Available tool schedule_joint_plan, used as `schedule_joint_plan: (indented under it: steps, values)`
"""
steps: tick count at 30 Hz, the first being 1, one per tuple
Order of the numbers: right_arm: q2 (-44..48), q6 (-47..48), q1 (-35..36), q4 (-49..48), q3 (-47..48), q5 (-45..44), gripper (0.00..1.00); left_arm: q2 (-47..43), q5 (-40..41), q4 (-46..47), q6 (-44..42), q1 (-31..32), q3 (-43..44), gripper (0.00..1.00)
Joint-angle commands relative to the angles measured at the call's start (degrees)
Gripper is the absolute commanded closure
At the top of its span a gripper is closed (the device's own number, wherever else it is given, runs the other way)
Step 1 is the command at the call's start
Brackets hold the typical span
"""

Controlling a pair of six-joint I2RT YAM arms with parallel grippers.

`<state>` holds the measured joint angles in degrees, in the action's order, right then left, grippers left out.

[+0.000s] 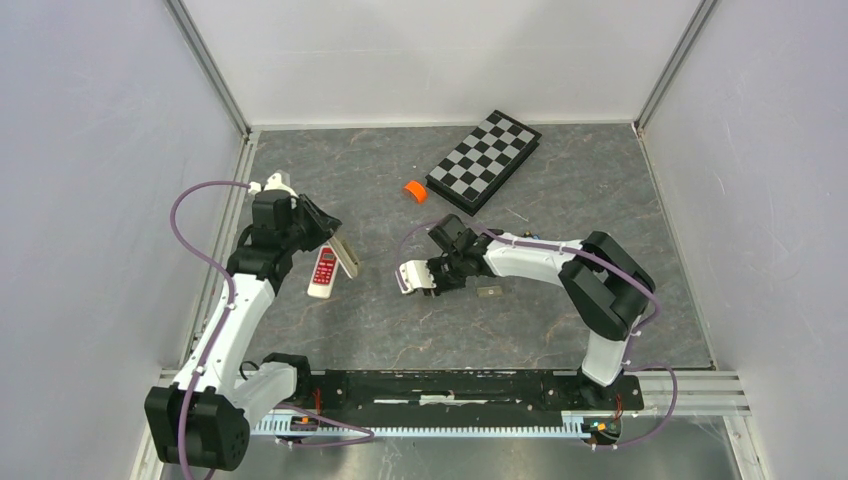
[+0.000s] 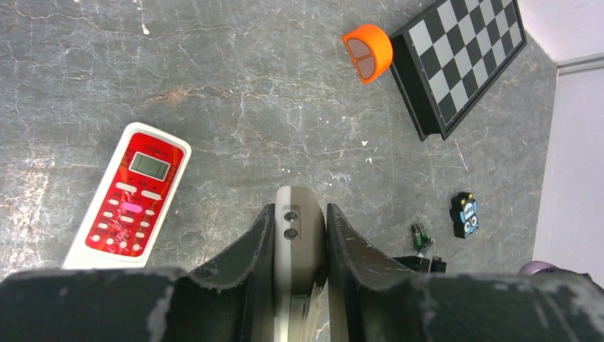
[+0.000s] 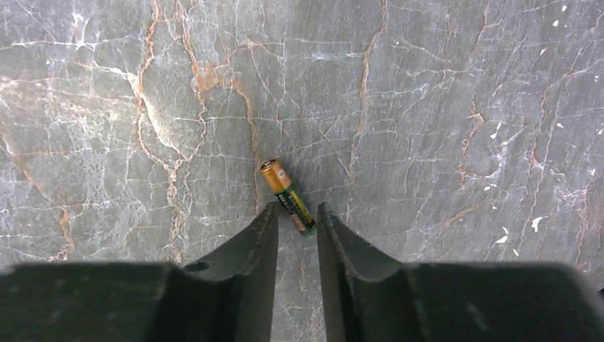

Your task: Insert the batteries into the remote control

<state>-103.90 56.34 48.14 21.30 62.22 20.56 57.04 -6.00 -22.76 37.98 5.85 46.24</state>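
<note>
My left gripper [image 2: 300, 208] is shut on a grey-beige remote control [image 2: 300, 235], whose end with two small round lenses sticks out past the fingertips. In the top view that remote [image 1: 346, 258] hangs tilted above the table. A red-and-white remote [image 2: 130, 194] lies flat to the left of it. My right gripper [image 3: 296, 206] points down at a copper-and-green battery [image 3: 286, 194] that lies aslant on the table. Its jaws stand narrowly open, with the battery's lower end between the tips. One small dark-green thing lies to the right.
An orange roll [image 1: 414, 189] and a folded chessboard [image 1: 484, 160] lie at the back. A blue-and-black square gadget [image 2: 465, 215] sits near the dark-green thing. A small grey piece [image 1: 489, 291] lies by the right forearm. White walls enclose the table.
</note>
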Motion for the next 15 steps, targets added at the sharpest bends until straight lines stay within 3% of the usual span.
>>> schedule_joint_plan:
  steps: [1,7,11,15]
  values:
    - [-2.2,1.2,-0.2,1.7,-0.3,1.0,0.72,-0.3,-0.6,0.4,-3.1,-0.4,2.6,0.98]
    - [-2.9,-1.3,-0.2,0.8,-1.1,1.1,0.77,0.1,-0.8,0.5,-3.0,-0.6,2.5,0.98]
    - [-1.7,-2.9,-0.2,-1.5,-2.6,2.9,0.6,0.1,-0.4,0.4,-3.1,-0.7,2.5,0.98]
    - [-2.9,-4.1,0.4,-2.6,-2.3,4.6,0.53,0.0,-0.1,0.5,-3.2,-0.8,2.5,0.98]
